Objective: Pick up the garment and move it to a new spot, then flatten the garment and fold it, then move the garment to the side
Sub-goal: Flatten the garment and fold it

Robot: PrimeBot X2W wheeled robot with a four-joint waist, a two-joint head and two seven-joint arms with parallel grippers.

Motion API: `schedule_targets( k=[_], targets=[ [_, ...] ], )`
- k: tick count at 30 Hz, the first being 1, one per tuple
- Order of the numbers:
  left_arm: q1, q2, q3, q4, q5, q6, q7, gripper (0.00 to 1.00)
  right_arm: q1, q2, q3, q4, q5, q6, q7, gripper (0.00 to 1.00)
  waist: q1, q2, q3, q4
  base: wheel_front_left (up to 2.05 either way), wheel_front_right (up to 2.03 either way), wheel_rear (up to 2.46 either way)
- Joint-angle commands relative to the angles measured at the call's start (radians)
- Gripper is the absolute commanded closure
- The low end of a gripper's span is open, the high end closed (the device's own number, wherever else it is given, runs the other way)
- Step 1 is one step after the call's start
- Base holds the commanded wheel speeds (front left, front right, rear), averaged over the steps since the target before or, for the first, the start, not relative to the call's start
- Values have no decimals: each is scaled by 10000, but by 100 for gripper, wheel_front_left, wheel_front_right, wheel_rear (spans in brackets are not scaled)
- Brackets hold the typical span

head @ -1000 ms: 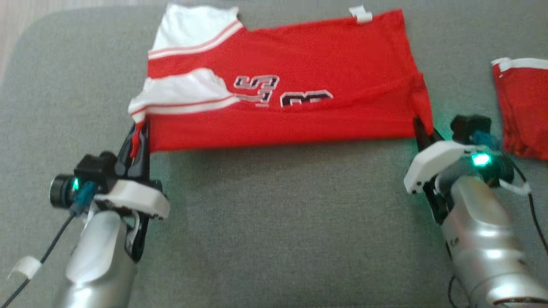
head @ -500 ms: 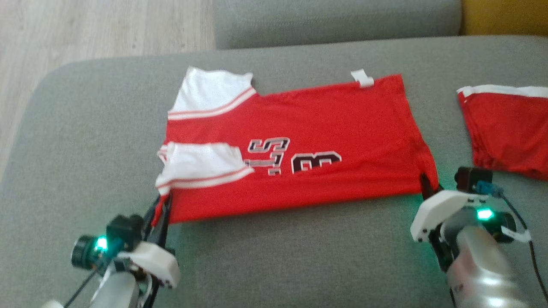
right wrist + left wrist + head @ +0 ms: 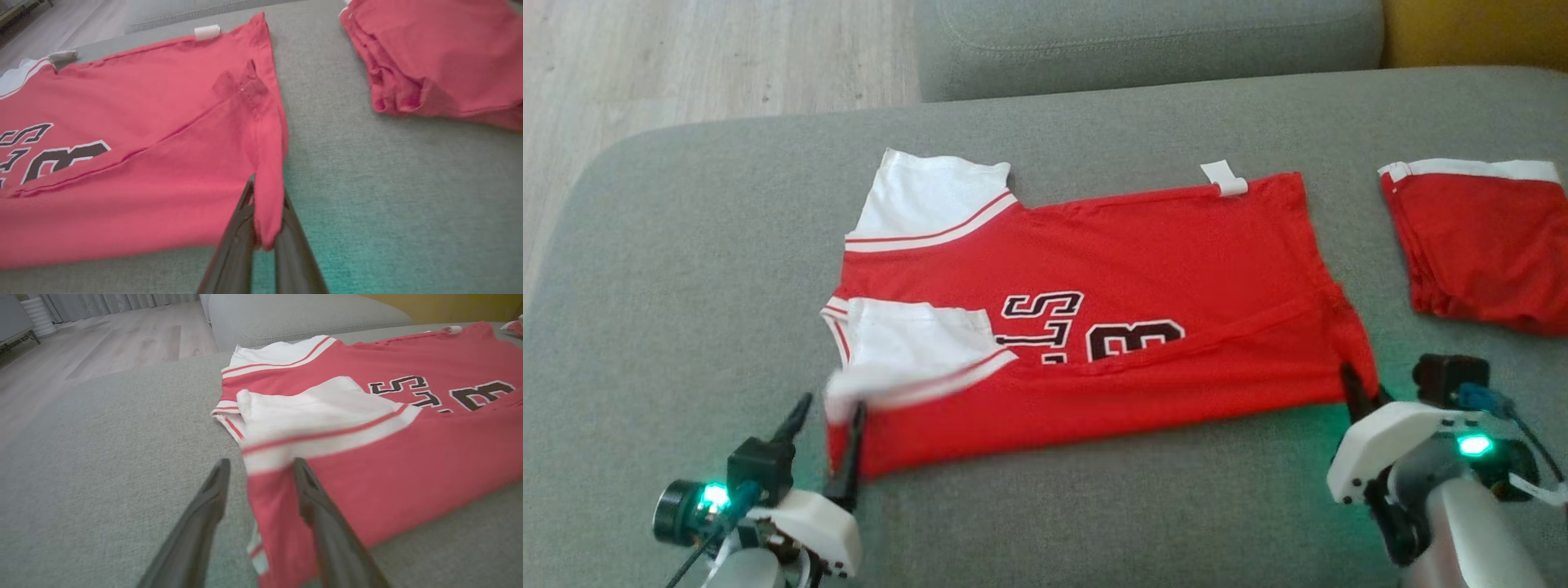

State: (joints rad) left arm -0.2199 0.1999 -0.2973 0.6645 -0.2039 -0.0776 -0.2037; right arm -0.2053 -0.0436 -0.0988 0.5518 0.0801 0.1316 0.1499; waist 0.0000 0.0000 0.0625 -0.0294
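The garment (image 3: 1135, 269) is a red jersey with white sleeves and black lettering, lying spread on the grey sofa seat (image 3: 1054, 506) with its near edge folded over. My left gripper (image 3: 832, 402) is open at the garment's near left corner. In the left wrist view the red and white corner of the garment (image 3: 408, 457) lies loose between the spread fingers of the left gripper (image 3: 260, 463). My right gripper (image 3: 1356, 384) is shut on the near right corner. In the right wrist view the right gripper (image 3: 267, 192) pinches a hanging fold of the garment (image 3: 143, 102).
A second red cloth (image 3: 1486, 245), folded, lies at the far right, close to my right arm; it is also in the right wrist view (image 3: 441, 53). The sofa's back cushion (image 3: 1143, 41) rises behind. Wooden floor (image 3: 686, 57) lies beyond the seat's left edge.
The head camera has tilted, so the whole picture shifted down. My left gripper has opened and let go of the garment's left corner. The right gripper keeps its grip.
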Motion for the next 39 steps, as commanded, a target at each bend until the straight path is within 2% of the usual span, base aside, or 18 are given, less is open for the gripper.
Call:
schedule_targets(
  k=[1,7,11,16,19,24,29,34,35,36,39],
  targets=[
    [-497,175,300,-309,2,168,-165,0,-113,-66,151,-782,-91,-9,-161,0,0,0,67,-21,0,0,0],
    [-856,-111,695,-990,-218,538,-523,0,-57,-66,490,-2085,380,-9,-1425,0,0,0,153,-59,0,0,0],
    [-895,-365,1167,-2377,-315,648,-573,0,-9,-66,866,-2470,823,-9,-2379,0,0,0,221,-120,0,0,0],
    [-770,-532,1443,-3718,-77,569,-577,0,-43,-66,1127,-2643,1216,-9,-3070,0,0,0,433,-226,0,0,0],
    [-963,-467,1471,-4016,128,383,-578,0,-139,-66,1208,-2708,1319,-9,-3342,0,0,0,738,-310,0,0,0],
    [-2342,282,1254,-3537,437,-119,-408,0,-456,-66,1294,-2892,1418,-9,-3593,0,0,0,1576,-563,0,0,0],
    [-4559,1628,371,-2403,344,-506,833,0,-855,-66,1555,-3072,1616,-9,-3771,0,0,0,2567,-1008,0,0,0],
    [-6478,2864,-1456,-1160,-1203,-526,2599,0,-1297,-66,1938,-3154,1874,-9,-3931,0,0,0,3419,-1523,0,0,0],
    [-6768,3049,-1717,-972,-1632,-527,2859,0,-1380,-66,2027,-3171,1921,-9,-3958,0,0,0,3569,-1621,0,0,0],
    [-7224,3283,-1999,-553,-2565,-528,3340,0,-1505,-66,2220,-3176,1977,-9,-4001,0,0,0,3799,-1792,0,0,0],
    [-7780,3626,-2276,-55,-3683,-529,3794,0,-1664,-66,2366,-3154,1708,-9,-4049,0,0,0,4121,-1999,0,0,0]
  ],
)
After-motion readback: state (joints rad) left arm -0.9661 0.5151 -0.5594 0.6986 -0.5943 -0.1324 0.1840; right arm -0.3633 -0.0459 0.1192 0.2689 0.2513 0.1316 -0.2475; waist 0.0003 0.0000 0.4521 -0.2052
